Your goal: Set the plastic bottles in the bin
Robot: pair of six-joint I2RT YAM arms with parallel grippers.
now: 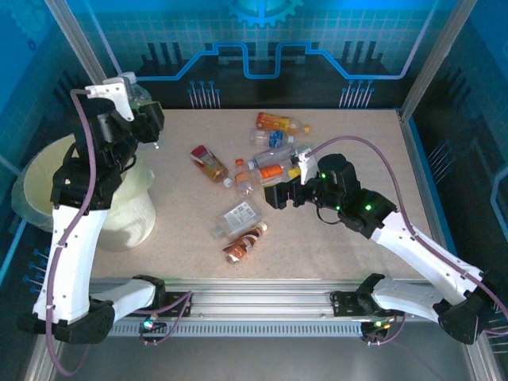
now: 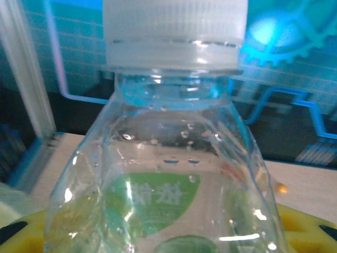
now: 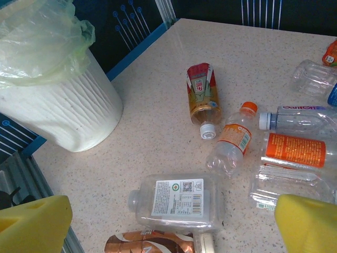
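Bottle (image 2: 168, 158) held, bin (image 1: 127, 214) at 9 o'clock.
The left pincer (image 1: 146, 115) clamps it mid-body; it seems light, crushable and slippery. The right pincer (image 1: 275, 195) stands wide.

Cream ribbed bin (image 3: 68, 113) — speckled beige table (image 3: 158, 132).

- I see the bin (image 1: 131, 210) at the worktop's (image 1: 357, 238) left edge.
- The loose bottles (image 1: 262, 163) lie mid-worktop, right of the bin.
- My left jaws grip one bottle (image 2: 163, 174) behind the bin.
- My right jaws sit just right of the nearest loose bottles.
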